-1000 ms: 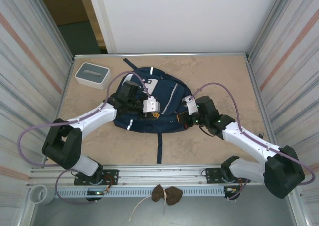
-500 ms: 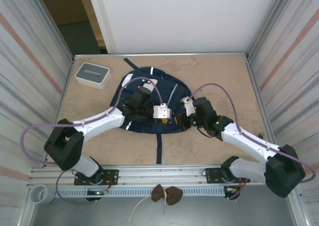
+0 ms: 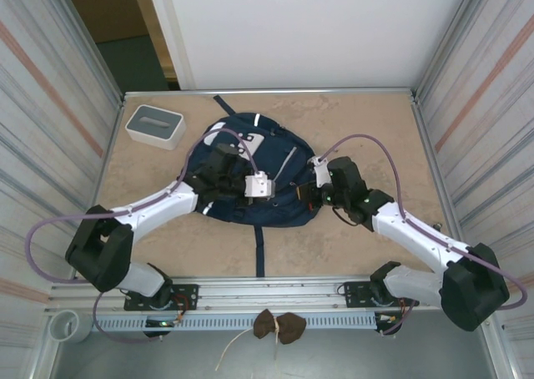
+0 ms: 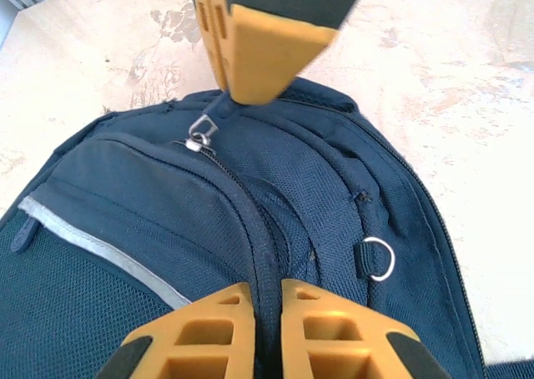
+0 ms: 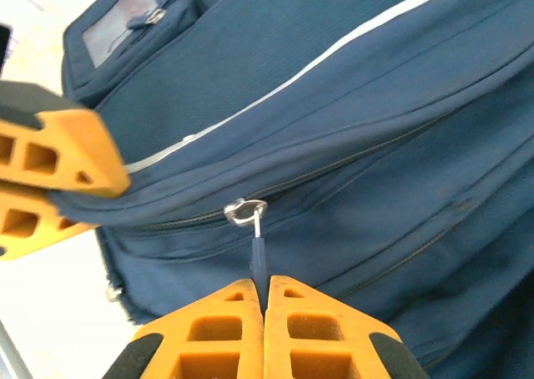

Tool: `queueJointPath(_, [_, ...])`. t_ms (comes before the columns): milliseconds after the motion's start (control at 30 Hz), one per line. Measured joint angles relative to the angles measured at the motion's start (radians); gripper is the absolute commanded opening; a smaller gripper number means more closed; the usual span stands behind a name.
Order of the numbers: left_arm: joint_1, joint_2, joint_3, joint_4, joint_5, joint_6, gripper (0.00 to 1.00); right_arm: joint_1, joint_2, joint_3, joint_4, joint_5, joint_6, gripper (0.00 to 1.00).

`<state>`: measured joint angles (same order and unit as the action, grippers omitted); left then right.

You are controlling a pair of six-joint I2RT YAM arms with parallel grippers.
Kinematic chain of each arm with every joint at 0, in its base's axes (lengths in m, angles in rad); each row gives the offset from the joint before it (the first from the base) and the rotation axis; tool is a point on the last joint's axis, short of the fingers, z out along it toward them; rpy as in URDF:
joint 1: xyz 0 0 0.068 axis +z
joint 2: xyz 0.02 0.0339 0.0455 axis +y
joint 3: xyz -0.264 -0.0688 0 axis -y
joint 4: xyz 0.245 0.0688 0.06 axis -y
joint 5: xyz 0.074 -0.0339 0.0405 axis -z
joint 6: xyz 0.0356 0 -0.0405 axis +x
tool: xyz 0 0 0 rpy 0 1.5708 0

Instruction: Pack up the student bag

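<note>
The student bag [image 3: 279,216], navy with thin light stripes, lies flat in the middle of the table. My left gripper [image 3: 274,191] rests on its top. In the left wrist view its orange fingers [image 4: 209,329] are shut on a raised seam of the bag [image 4: 334,187] beside a zipper. My right gripper [image 3: 305,197] meets the bag from the right. It is shut [image 5: 265,304] on the blue pull tab [image 5: 260,258] of a zipper slider [image 5: 246,210]. The same slider [image 4: 200,133] hangs below the right fingers [image 4: 259,49] in the left wrist view.
A small white-and-grey box [image 3: 154,125] stands at the back left of the table. A dark strap [image 3: 260,250] trails from the bag toward the near edge. Ribbed walls close in on both sides. A brown lump [image 3: 279,325] lies on the front rail.
My left gripper slid right across the bag, then closed on the seam. The bag has bunched and shifted slightly. The right gripper has kept its hold on the pull tab.
</note>
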<state>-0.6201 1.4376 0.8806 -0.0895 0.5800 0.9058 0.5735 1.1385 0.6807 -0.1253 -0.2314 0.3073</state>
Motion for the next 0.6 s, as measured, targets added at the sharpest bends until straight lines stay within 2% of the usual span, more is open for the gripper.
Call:
queueJointPath(167, [0.072,-0.054,-0.068,0.012,0.066,0.002,0.12,-0.005,0.078,0.040,0.005,0.008,0.019,0.00])
queueJointPath(333, [0.095,-0.103,-0.119,0.012,0.074,-0.031,0.46,-0.002,0.100,0.042,0.018,0.026,0.029,0.00])
queueJointPath(467, [0.040,-0.124,-0.122,0.018,-0.010,-0.102,0.61,0.003,0.100,0.042,0.024,0.037,0.042,0.00])
queueJointPath(600, [-0.065,-0.127,-0.113,0.020,-0.137,-0.204,0.65,0.011,0.100,0.042,0.027,0.048,0.054,0.00])
